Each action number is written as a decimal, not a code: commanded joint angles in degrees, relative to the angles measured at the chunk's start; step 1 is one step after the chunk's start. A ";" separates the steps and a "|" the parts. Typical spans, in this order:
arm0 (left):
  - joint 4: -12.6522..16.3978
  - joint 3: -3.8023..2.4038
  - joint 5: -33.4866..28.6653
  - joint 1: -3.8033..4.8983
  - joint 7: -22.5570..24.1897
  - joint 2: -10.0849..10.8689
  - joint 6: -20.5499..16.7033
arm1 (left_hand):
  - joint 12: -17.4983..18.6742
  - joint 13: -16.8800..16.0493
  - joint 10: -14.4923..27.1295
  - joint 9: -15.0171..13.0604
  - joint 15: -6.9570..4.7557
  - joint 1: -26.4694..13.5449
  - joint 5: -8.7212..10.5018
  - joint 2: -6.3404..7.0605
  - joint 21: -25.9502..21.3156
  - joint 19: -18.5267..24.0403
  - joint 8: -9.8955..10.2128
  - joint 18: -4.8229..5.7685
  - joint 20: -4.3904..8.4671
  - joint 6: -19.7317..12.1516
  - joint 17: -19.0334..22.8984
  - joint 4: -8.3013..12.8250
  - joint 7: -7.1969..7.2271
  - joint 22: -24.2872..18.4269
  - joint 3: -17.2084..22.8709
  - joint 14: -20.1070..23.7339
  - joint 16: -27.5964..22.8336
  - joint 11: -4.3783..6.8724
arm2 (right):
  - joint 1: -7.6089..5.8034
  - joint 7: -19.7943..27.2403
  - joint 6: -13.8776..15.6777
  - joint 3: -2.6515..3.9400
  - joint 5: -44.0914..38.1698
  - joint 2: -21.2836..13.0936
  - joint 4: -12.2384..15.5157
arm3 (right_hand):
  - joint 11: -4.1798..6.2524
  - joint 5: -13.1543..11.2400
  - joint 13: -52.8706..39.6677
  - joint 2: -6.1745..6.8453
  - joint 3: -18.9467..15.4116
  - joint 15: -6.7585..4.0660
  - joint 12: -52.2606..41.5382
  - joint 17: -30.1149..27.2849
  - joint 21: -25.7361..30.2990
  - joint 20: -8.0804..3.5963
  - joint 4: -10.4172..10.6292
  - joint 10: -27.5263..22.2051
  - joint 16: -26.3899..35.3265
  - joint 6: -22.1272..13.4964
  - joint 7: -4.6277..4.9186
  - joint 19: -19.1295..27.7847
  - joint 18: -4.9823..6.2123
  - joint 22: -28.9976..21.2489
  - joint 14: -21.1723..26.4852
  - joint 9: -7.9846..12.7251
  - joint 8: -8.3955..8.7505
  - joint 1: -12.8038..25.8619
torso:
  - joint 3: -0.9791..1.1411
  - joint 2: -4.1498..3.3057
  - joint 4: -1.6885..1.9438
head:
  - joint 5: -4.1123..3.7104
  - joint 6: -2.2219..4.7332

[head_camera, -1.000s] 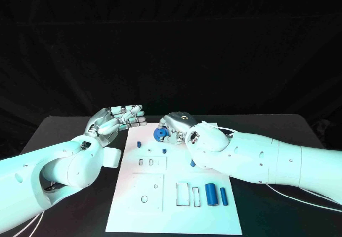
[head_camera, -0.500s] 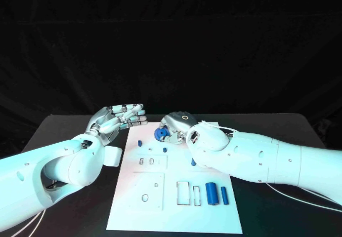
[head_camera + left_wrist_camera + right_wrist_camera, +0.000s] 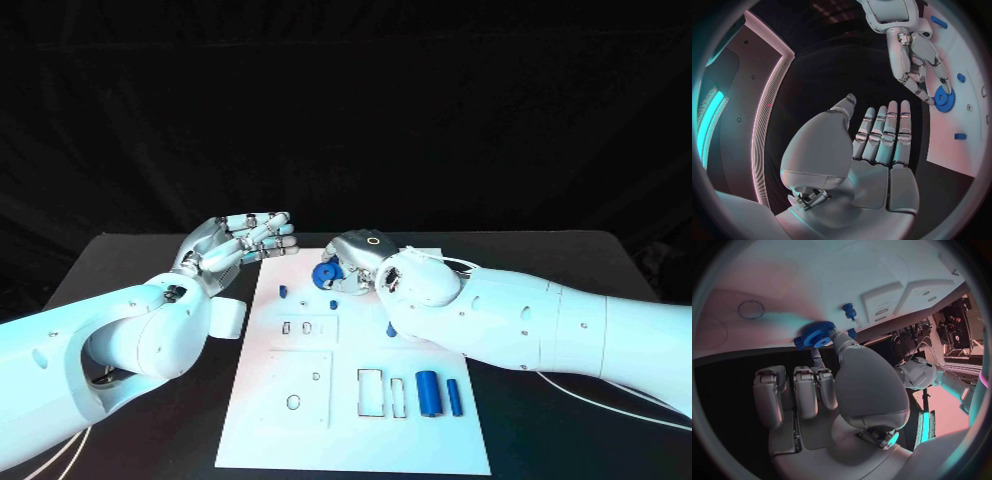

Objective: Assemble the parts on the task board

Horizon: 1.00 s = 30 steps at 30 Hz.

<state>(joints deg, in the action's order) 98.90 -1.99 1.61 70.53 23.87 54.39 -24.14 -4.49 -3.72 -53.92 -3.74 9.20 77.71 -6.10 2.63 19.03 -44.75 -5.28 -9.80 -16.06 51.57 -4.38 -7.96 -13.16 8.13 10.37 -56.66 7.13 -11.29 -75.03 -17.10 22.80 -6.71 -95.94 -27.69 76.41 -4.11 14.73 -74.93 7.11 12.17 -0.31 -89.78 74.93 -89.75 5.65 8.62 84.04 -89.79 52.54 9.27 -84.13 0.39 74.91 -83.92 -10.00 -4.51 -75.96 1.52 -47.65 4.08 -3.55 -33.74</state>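
— Where's the blue gear [image 3: 326,270]?
— Just below the middle of the head view, over the far end of the white task board [image 3: 274,440]. The right hand [image 3: 356,259] pinches it in its fingertips. From up there it's only a blue blob; the right wrist view shows the gear's [image 3: 819,333] toothed rim and flat round face, held by thumb and a finger close against the board [image 3: 786,285].

— And the left hand [image 3: 238,243]?
— Holding nothing, at the board's upper left edge, left of centre. The head view makes the fingers look bunched, but its own wrist view shows the left hand [image 3: 873,145] flat, palm sideways, fingers straight and side by side, thumb standing apart.

— Anything else on the board?
— Two smooth blue cylinders, a thick one [image 3: 427,392] and a thin one [image 3: 453,397], lie side by side in the lower right of the head view, beside two narrow rectangular slots [image 3: 382,392]. A small blue peg [image 3: 283,292] stands near the upper left. The right wrist view shows a peg [image 3: 849,309] as a stepped pin.

— The surfaces?
— A matte black desk [image 3: 130,265], a smooth white board, silvery metal hands.
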 commanded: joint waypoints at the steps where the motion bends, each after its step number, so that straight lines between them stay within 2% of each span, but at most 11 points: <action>1: 0.18 -0.03 0.31 0.07 0.19 -0.02 0.73 | 0.29 0.04 0.24 -0.02 0.03 -0.01 0.08 -0.44 0.23 -0.29 0.34 -0.62 -0.16 0.16 0.09 0.33 -1.17 0.00 -0.01 -0.45 -0.28 -0.34 | 0.01 0.04 -2.17 -0.03 -0.05 -0.02 0.07 | -0.29 -0.31 -14.85 0.04 -0.42 0.39 0.02 15.07 -0.25 0.45 0.02 5.76 -0.21 0.46 -0.08 -5.87 -0.39 15.09 -6.08 -0.02 0.26 0.58 | -0.01 0.03 0.02 | -0.03 0.04; 8: 0.17 -0.03 0.31 0.07 0.10 0.08 0.66 | 0.29 0.04 0.24 -0.02 0.03 -0.01 0.08 -0.44 0.23 -0.29 0.34 -0.62 -0.16 0.16 0.09 0.33 -1.17 0.00 -0.01 -0.45 -0.28 -0.34 | 0.01 0.15 -3.79 -0.05 1.64 -0.62 0.34 | -0.17 1.37 -15.07 -0.87 -1.26 0.34 -0.22 15.07 -0.25 0.47 2.06 5.96 -0.21 2.48 -0.23 -5.87 -0.39 15.09 -6.08 -0.17 0.20 4.05 | 0.04 0.02 0.00 | 0.03 0.01; 13: 0.13 -0.03 0.31 0.07 0.08 0.09 0.66 | 0.29 0.04 0.24 -0.02 0.03 -0.01 0.08 -0.44 0.23 -0.29 0.34 -0.62 -0.16 0.16 0.09 0.33 -1.17 0.00 -0.01 -0.45 -0.28 -0.34 | 0.02 -0.52 -3.49 -0.05 1.95 -0.99 0.33 | -0.21 1.78 -15.07 -1.20 -1.68 0.37 -0.22 15.07 -0.25 0.49 3.15 5.96 -0.21 2.57 -0.18 -5.87 -0.39 15.09 -6.08 -0.07 0.53 5.77 | 0.04 0.02 0.06 | 0.03 0.06; 18: 0.02 -0.03 0.31 0.07 0.05 0.10 0.69 | 0.35 0.05 0.29 -0.02 0.06 -0.01 0.08 -0.48 0.24 -0.28 0.39 -0.61 -0.16 0.14 0.11 0.37 -1.20 0.00 -0.02 -0.35 -0.38 -0.37 | 0.09 -0.92 -1.45 -0.05 1.19 -1.85 1.22 | -0.20 2.45 -15.07 -1.37 -1.54 0.39 -0.22 15.07 -0.25 0.50 3.11 5.96 -0.21 2.74 -0.19 -5.87 -0.39 15.09 -6.08 -0.06 0.57 5.76 | 0.10 0.03 0.02 | 0.10 0.18; 24: -0.08 -0.03 0.31 0.06 0.01 0.17 0.71 | 0.35 0.05 0.29 -0.02 0.06 -0.01 0.08 -0.48 0.24 -0.28 0.39 -0.61 -0.16 0.14 0.11 0.37 -1.20 0.00 -0.02 -0.35 -0.38 -0.37 | 0.14 -1.16 0.25 -0.03 0.98 -3.64 3.08 | -0.18 2.81 -15.07 -1.38 -1.42 0.38 -0.22 15.07 -0.25 0.50 2.96 5.96 -0.21 2.91 -0.22 -5.87 -0.39 15.09 -6.08 -0.06 0.56 5.61 | 0.08 0.05 -0.12 | 0.21 0.31; 27: -0.10 -0.03 0.31 0.06 0.01 0.20 0.72 | 0.35 0.05 0.29 -0.02 0.06 -0.01 0.08 -0.48 0.24 -0.28 0.39 -0.61 -0.16 0.14 0.11 0.37 -1.20 0.00 -0.02 -0.35 -0.38 -0.37 | 0.14 -0.94 2.28 0.06 1.01 -5.38 5.05 | -0.16 3.03 -15.07 -1.35 -1.36 0.37 -0.22 15.07 -0.25 0.50 2.86 5.96 -0.21 2.99 -0.24 -5.87 -0.39 15.09 -6.08 -0.06 0.56 5.50 | 0.06 0.07 -0.11 | 0.07 0.45; 30: -0.24 -0.03 0.31 0.06 -0.01 0.22 0.74 | 0.35 0.05 0.29 -0.02 0.06 -0.01 0.08 -0.48 0.24 -0.28 0.39 -0.61 -0.16 0.14 0.11 0.37 -1.20 0.00 -0.02 -0.35 -0.38 -0.37 | -0.03 0.33 5.52 0.40 2.14 -8.58 8.41 | -0.14 3.70 -15.07 -1.31 -1.08 0.32 -0.22 15.07 -0.25 0.47 2.51 5.96 -0.21 3.15 -0.25 -5.87 -0.39 15.09 -6.08 -0.04 0.60 5.11 | 0.07 0.13 -0.15 | -0.01 0.56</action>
<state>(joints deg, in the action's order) 98.69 -1.99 1.61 70.54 23.60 54.64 -24.16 -4.39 -3.71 -53.72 -3.74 9.20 77.71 -6.10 2.63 19.08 -44.75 -5.28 -9.80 -16.06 51.57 -4.31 -7.96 -13.16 8.13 10.37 -56.66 7.13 -11.48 -74.91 -17.68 23.61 -6.46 -94.44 -35.08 83.45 -4.10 18.10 -74.91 5.89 10.78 -0.31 -89.78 74.92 -89.75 5.85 11.14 84.04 -89.79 55.30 9.02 -83.92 0.39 74.93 -83.92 -10.13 -4.21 -70.72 1.58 -47.58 3.98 -3.44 -33.32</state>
